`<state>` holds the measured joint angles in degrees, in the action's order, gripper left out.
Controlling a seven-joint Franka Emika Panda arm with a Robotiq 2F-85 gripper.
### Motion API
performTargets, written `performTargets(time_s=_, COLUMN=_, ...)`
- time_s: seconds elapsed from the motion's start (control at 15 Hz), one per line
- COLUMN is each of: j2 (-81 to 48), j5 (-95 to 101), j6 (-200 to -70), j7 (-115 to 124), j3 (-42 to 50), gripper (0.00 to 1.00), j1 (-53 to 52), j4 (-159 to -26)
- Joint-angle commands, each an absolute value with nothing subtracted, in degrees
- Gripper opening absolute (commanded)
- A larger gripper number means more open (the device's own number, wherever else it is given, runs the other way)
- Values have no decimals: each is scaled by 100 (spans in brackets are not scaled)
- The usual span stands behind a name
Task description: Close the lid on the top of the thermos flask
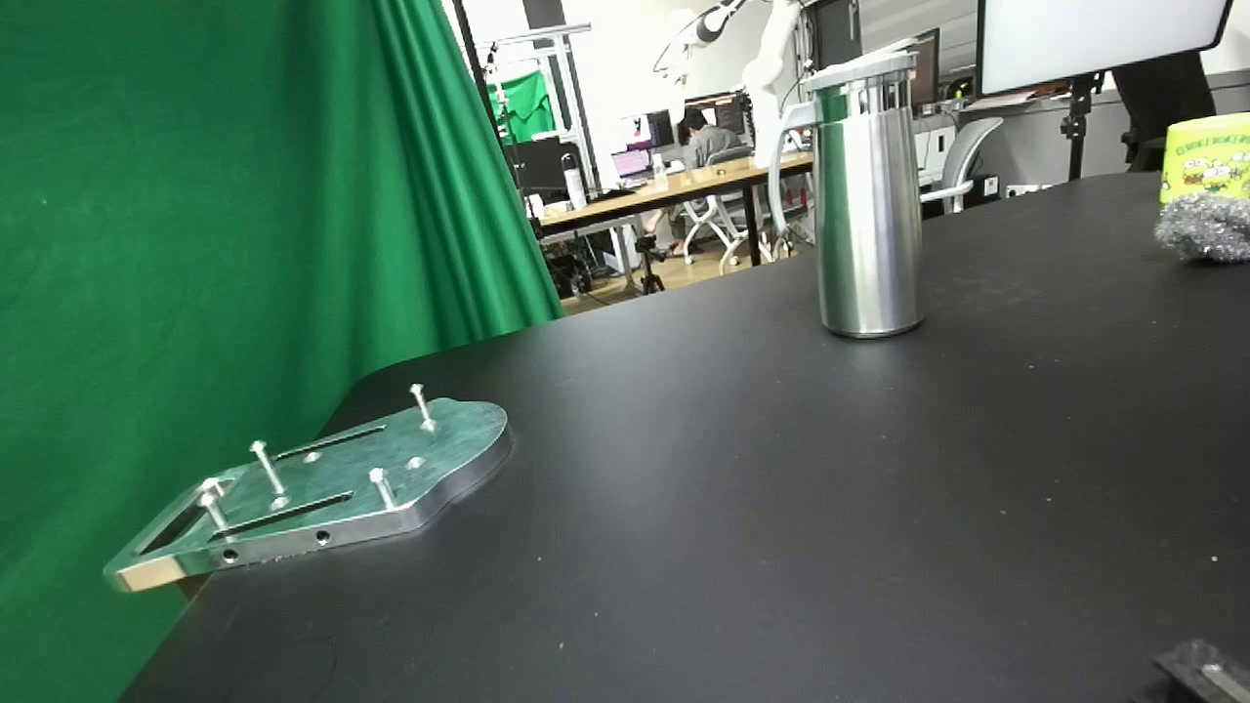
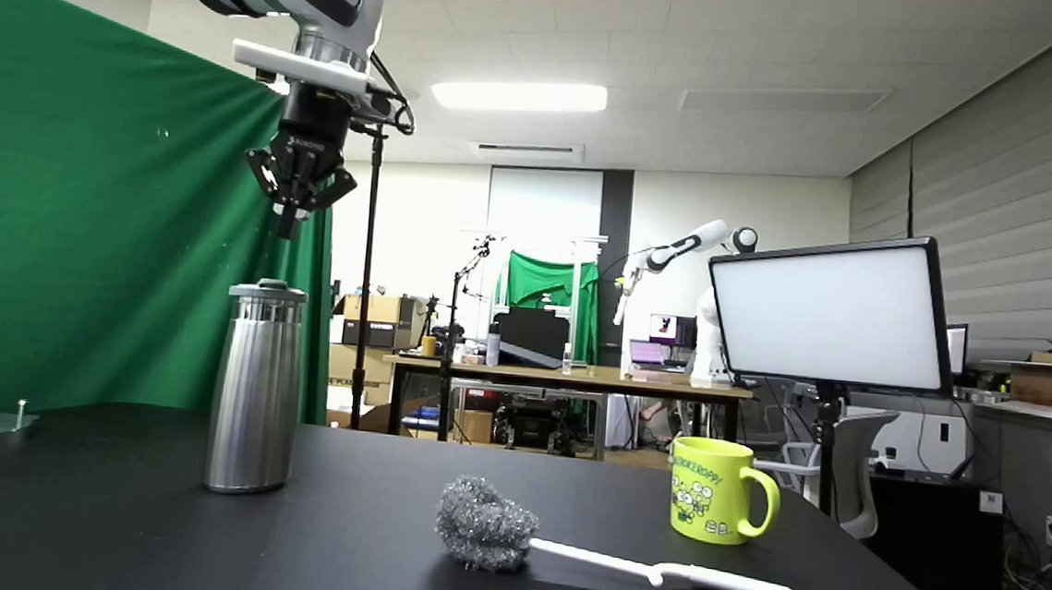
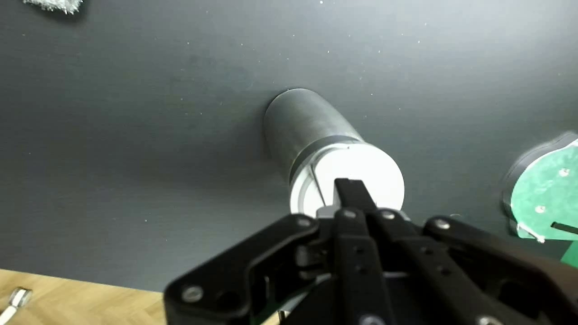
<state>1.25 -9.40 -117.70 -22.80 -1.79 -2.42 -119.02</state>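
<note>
one thermos flask (image 2: 255, 396), upright; one gripper (image 2: 286, 225), closed.
we find the thermos flask standing on the black table (image 2: 121, 526), between the pegged plate (image 1: 337, 474) and the wire-wool brush (image 2: 500, 534), with the yellow-green mug (image 2: 709, 488) near the brush. we see the lid (image 2: 268, 293) on top of the thermos flask; in an exterior view we note a raised piece (image 1: 894, 47) on it. we observe the gripper above the lid, apart from it, fingers (image 3: 354, 195) pressed together.

The shiny steel thermos flask (image 1: 869, 225) stands upright on the black table (image 1: 732, 488); its round grey lid (image 2: 269, 294) sits on top; a thin part juts upward.
</note>
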Motion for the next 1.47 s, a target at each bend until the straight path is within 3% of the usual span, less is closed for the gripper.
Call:
performTargets(time_s=0.0, j2=146, j5=-1057, j6=-12044, j7=-2437, j3=-202, gripper=0, j1=-265, j4=-12092)
performTargets(time_s=1.4, j2=-80, j5=-1008, j6=-12713, j7=-2573, j3=-273, gripper=0, j1=-265, j4=-12368)
